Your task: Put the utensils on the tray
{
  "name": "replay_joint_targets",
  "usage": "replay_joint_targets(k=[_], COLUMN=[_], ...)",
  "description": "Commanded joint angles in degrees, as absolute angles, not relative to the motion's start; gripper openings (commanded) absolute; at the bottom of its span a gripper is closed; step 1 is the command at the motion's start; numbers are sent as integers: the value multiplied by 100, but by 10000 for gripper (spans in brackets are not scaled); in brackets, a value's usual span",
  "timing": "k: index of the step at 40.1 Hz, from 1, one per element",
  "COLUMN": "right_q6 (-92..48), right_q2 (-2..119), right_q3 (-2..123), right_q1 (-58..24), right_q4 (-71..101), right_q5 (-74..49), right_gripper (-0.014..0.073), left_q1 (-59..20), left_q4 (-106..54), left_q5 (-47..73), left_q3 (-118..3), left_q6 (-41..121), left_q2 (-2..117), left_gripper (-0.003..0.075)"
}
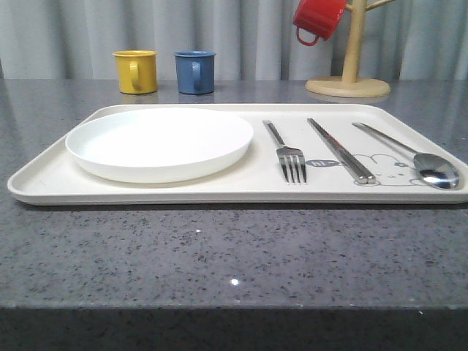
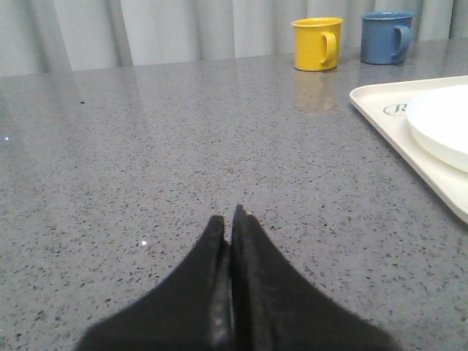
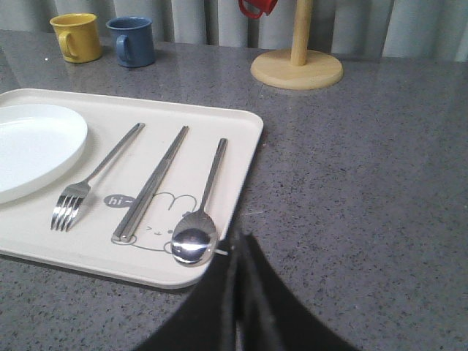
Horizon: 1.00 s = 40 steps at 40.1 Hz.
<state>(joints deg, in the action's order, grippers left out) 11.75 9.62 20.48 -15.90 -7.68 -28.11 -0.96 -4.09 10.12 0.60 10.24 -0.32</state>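
The cream tray lies across the grey table. On it rest a round white plate, a silver fork, a pair of metal chopsticks and a long-handled spoon. The right wrist view shows the fork, chopsticks and spoon side by side on the tray. My right gripper is shut and empty, just off the tray's near corner beside the spoon bowl. My left gripper is shut and empty over bare table, well away from the tray and plate.
A yellow mug and a blue mug stand behind the tray. A wooden mug tree with a red mug hanging on it is at the back right. A curtain closes off the back.
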Motion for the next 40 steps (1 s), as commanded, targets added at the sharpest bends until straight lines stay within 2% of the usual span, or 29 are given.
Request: replay_joint_targets(k=[1, 6, 11, 18, 25, 40], right_q6=[1129, 1107, 842, 728, 699, 545], right_q2=[1020, 1020, 950, 408, -163, -157], right_q3=[2188, 2098, 1650, 558, -150, -153], right_q1=[-1586, -1581, -1448, -657, 84, 221], right_q4=[-875, -1199, -787, -149, 256, 212], right_q5=[-2327, -2141, -1683, -902, -720, -656], right_gripper=[-69, -69, -69, -69, -69, -69], left_q1=[-81, -81, -81, -81, -81, -81], left_q4=[-474, -474, -474, -474, -474, -474], left_q5=[519, 519, 519, 519, 519, 519], left_q3=[35, 35, 35, 35, 35, 35], left_q6=[1016, 1016, 1016, 1016, 1016, 1016], left_q2=[-170, -170, -170, -170, -170, -159], left_gripper=[-18, -18, -18, -18, -18, -18])
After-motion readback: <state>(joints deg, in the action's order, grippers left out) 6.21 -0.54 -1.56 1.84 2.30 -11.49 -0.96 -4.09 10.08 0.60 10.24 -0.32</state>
